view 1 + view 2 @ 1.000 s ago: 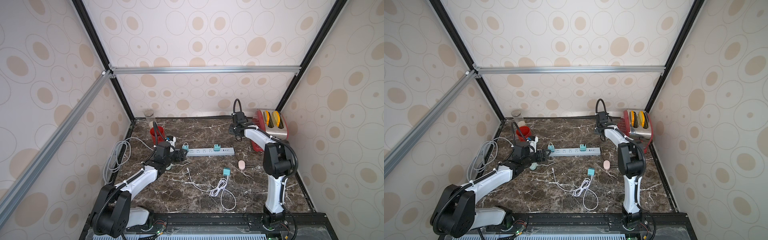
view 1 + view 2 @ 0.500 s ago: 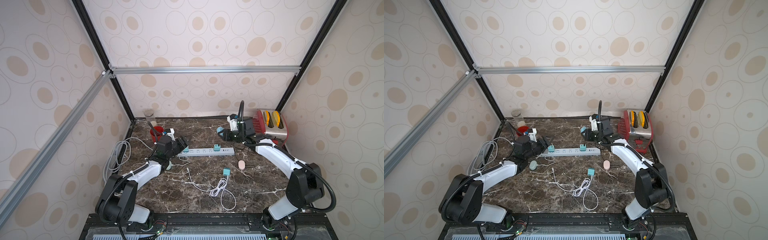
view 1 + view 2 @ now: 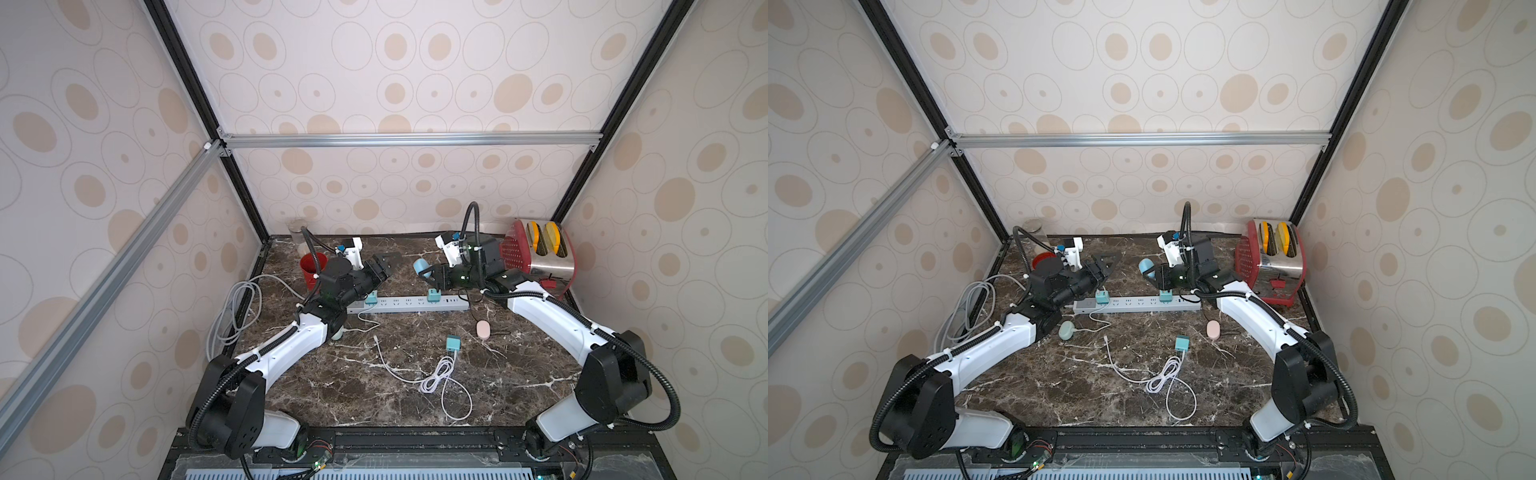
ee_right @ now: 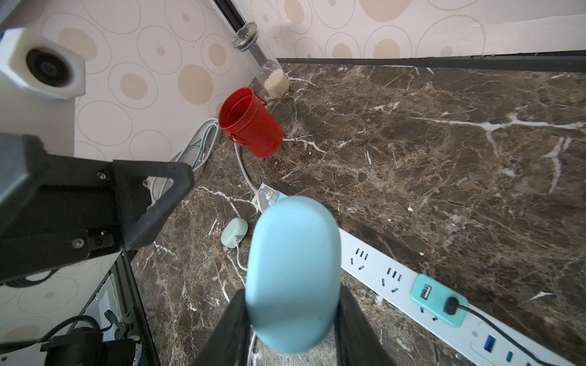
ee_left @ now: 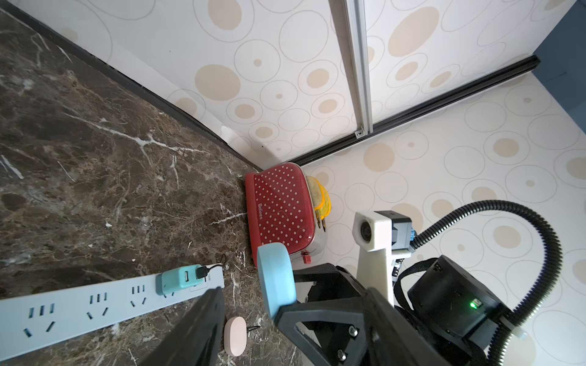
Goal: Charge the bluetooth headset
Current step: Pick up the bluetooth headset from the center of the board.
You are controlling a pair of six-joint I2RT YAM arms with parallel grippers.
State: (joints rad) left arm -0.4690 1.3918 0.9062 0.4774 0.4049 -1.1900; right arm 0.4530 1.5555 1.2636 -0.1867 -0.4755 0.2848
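I've got the right gripper (image 3: 427,272) clamped on the blue headset case (image 3: 421,266), aloft over the power strip (image 3: 411,304), left gripper (image 3: 383,266) gaping empty opposite; pre-plug step I'd say, next the left gripper closes in on the case.

We see a worktop (image 3: 519,374) of dark brown marble veined white, and cream walls (image 3: 395,83) printed with beige ovals and thin grey rings. The toaster (image 5: 279,206) is red with white dots, its slices (image 3: 552,237) yellow. The headset case (image 4: 293,275) is light blue; we also note a pink case (image 3: 483,330) and a pale green case (image 3: 1066,330). The bucket (image 4: 250,123) is red, the power strip (image 3: 407,303) pale grey, the loose cable (image 3: 432,379) white.
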